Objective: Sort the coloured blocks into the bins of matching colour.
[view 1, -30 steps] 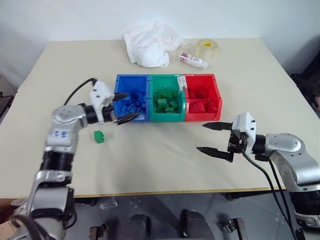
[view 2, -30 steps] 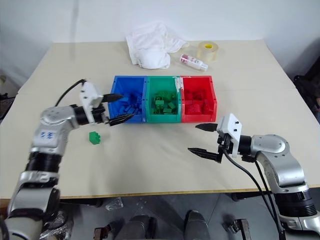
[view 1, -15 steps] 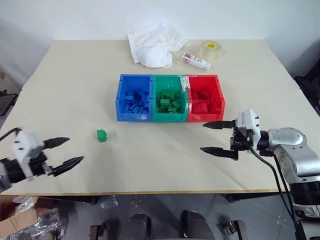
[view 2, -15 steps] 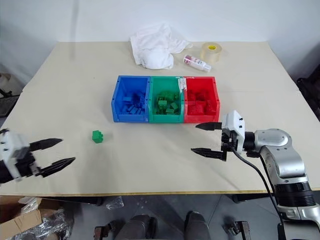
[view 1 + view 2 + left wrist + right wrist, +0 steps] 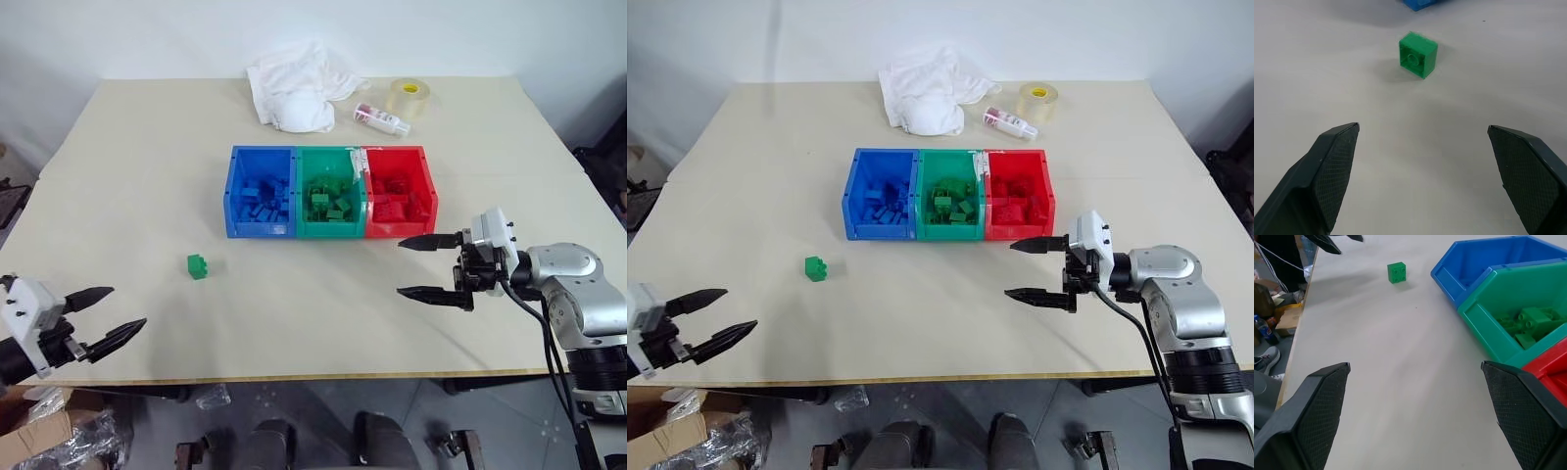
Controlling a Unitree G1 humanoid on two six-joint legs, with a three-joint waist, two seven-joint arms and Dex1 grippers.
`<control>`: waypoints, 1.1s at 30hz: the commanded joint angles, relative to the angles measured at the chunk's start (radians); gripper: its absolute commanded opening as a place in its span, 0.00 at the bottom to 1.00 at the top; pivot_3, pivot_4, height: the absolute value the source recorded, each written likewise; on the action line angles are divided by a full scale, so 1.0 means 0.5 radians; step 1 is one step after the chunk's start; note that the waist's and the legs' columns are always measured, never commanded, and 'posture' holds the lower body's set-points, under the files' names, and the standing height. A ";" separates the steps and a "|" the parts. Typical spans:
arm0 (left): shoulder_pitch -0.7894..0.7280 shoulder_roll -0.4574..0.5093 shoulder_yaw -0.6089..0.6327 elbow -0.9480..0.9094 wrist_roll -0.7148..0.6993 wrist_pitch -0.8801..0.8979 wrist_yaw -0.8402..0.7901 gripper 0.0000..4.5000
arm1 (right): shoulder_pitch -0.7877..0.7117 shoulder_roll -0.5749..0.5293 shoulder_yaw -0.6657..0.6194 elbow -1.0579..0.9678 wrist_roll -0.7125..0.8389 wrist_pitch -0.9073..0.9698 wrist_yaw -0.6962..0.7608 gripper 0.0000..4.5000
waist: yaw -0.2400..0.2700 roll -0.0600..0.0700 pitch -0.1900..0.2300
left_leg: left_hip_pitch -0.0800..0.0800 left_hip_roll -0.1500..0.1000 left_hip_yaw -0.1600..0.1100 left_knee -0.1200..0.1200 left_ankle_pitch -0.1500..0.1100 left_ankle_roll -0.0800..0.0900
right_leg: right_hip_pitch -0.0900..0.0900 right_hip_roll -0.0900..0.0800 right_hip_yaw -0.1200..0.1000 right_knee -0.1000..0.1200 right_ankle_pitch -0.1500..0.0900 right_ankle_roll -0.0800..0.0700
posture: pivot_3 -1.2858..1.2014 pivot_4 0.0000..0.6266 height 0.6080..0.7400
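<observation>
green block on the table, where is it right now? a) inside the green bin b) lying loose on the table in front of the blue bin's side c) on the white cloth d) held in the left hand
b: the green block lies alone on the table, nearer the robot than the blue bin, and the left hand is open and apart from it.

three joined bins (image 5: 328, 191), one loose green block (image 5: 198, 265), one cloth (image 5: 294, 83), one tape roll (image 5: 407, 96), one bottle (image 5: 380, 118)

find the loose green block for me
The green block lies alone on the table, on the robot's left, in front of and left of the blue bin.
</observation>
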 commanded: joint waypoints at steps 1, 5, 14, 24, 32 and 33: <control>-0.220 -0.061 -0.217 0.130 0.086 -0.126 0.065 1.00 | -0.041 0.010 -0.017 -0.021 -0.006 -0.039 -0.022 1.00 | 0.001 0.001 0.000 | 0.000 -0.001 0.000 0.000 0.000 0.000 | 0.000 0.000 0.000 0.001 0.000 0.000 | 0.52 0.24 1.00; -0.597 -0.219 -0.503 0.477 0.251 -0.332 0.148 1.00 | -0.005 0.006 -0.034 -0.086 0.006 -0.021 -0.057 1.00 | -0.007 0.000 -0.001 | 0.001 -0.002 0.001 0.000 0.000 0.000 | -0.002 0.001 -0.001 0.003 0.000 0.000 | 0.52 0.24 1.00; -1.080 -0.329 -0.765 1.149 0.345 -0.732 -0.038 0.88 | 0.114 -0.040 -0.111 -0.235 0.037 0.026 -0.162 1.00 | -0.016 -0.001 -0.001 | 0.001 -0.002 0.005 0.000 0.000 0.000 | -0.003 0.001 -0.005 0.005 0.000 0.000 | 0.52 0.24 1.00; -1.199 -0.277 -0.808 0.977 0.298 -0.618 -0.172 0.34 | 0.185 -0.044 -0.148 -0.299 0.049 0.033 -0.233 1.00 | -0.006 -0.001 -0.001 | 0.000 -0.002 0.004 0.002 0.000 0.001 | -0.002 0.000 -0.005 0.005 0.001 0.001 | 0.52 0.24 1.00; -1.531 -0.402 -1.053 0.569 0.194 -0.178 -0.235 0.34 | 0.293 -0.034 -0.195 -0.421 0.072 0.047 -0.340 1.00 | 0.008 -0.001 -0.001 | -0.001 -0.003 0.002 0.004 0.001 0.001 | -0.002 0.000 -0.005 0.006 0.001 0.001 | 0.52 0.24 1.00; -1.627 -0.454 -1.086 0.636 0.215 -0.182 -0.223 0.34 | 0.320 -0.037 -0.209 -0.447 0.077 0.050 -0.357 1.00 | 0.011 -0.001 -0.001 | -0.001 -0.003 0.002 0.004 0.001 0.001 | -0.001 0.000 -0.004 0.007 0.001 0.001 | 0.52 0.24 1.00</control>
